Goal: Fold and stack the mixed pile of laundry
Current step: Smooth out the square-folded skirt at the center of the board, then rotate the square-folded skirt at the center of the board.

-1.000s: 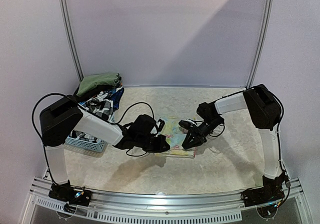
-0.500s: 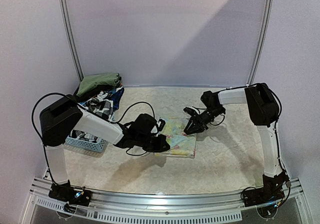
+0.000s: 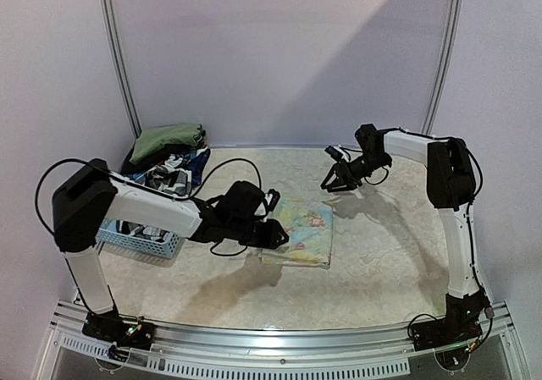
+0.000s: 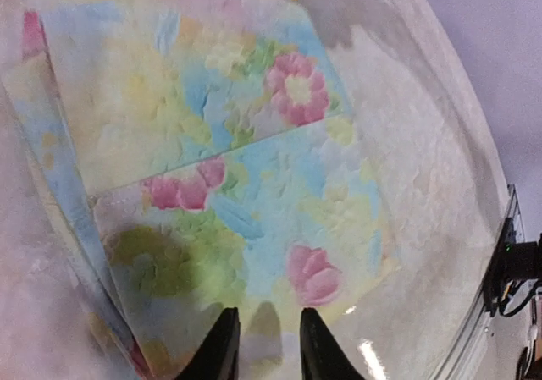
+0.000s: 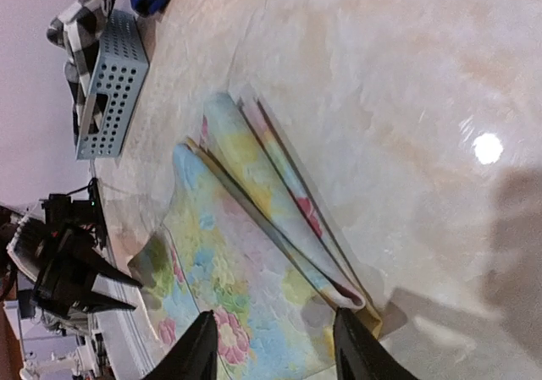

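The pale floral cloth (image 3: 306, 228) lies folded into a flat rectangle on the table, its layered edge (image 5: 279, 194) showing in the right wrist view. My left gripper (image 3: 279, 238) hovers at the cloth's left edge. Its fingers (image 4: 222, 346) stand slightly apart over the floral print (image 4: 237, 168), open, with nothing between them. My right gripper (image 3: 332, 181) is raised over the back of the table, apart from the cloth, open and empty. The rest of the laundry pile sits at the far left: an olive-green piece (image 3: 165, 139), a checked shirt (image 3: 169, 177) and a dark blue piece (image 3: 200, 160).
A light blue perforated basket (image 3: 142, 242) stands at the left edge under the garments, also seen as the basket (image 5: 110, 84) in the right wrist view. The tabletop (image 3: 389, 253) is pale and marbled. A metal rail (image 3: 271, 359) runs along the near edge.
My right gripper rose off the cloth, drew back to the right rear and opened wider. My left gripper's fingers parted at the cloth's left edge.
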### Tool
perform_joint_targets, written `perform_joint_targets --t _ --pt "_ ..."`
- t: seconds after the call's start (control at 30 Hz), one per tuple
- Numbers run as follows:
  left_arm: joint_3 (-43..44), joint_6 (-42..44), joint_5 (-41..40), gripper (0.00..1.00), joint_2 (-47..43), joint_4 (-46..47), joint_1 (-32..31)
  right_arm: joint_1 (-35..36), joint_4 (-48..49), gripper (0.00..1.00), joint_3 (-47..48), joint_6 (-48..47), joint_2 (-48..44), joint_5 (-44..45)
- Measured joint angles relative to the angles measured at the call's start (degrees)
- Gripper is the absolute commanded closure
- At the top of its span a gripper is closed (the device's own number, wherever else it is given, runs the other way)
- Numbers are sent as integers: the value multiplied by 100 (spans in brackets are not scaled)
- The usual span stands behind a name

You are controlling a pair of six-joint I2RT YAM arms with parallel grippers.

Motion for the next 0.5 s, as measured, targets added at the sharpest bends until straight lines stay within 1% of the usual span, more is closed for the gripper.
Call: perform_joint_targets --t 0.07,0.13,0.23,0.27,0.3,0.33,0.37,0.4,0.43,0.5 --pt "107 214 -378 66 -450 -328 -129 -55 -17 30 149 -221 -127 116" --pt "271 297 -852 63 -940 -555 -352 -111 -13 24 188 -452 -337 243" --pt "271 138 -1340 57 -1504 -564 -664 -131 7 23 369 -612 -490 339" --pt "157 -37 -1478 55 -1655 -501 -750 -133 2 23 509 -629 -483 352" --pt "-26 -254 -1615 47 -1770 -409 -828 -129 -9 23 675 -645 -442 352" --pt "-271 -507 -1768 36 -1864 -310 -885 -111 -46 22 894 -647 -358 334" --pt "-496 -699 -1908 28 -1917 -256 -914 -96 -63 21 1084 -647 -269 321" --pt "-791 -977 -2114 25 -1965 -179 -970 -61 -92 19 1357 -647 -111 308" --pt "-1119 -1316 -2354 25 -2015 -129 -1003 -26 -81 19 1539 -649 26 308" --pt "-1539 -1731 -2774 24 -2065 -138 -1113 59 -105 19 1679 -671 245 339"
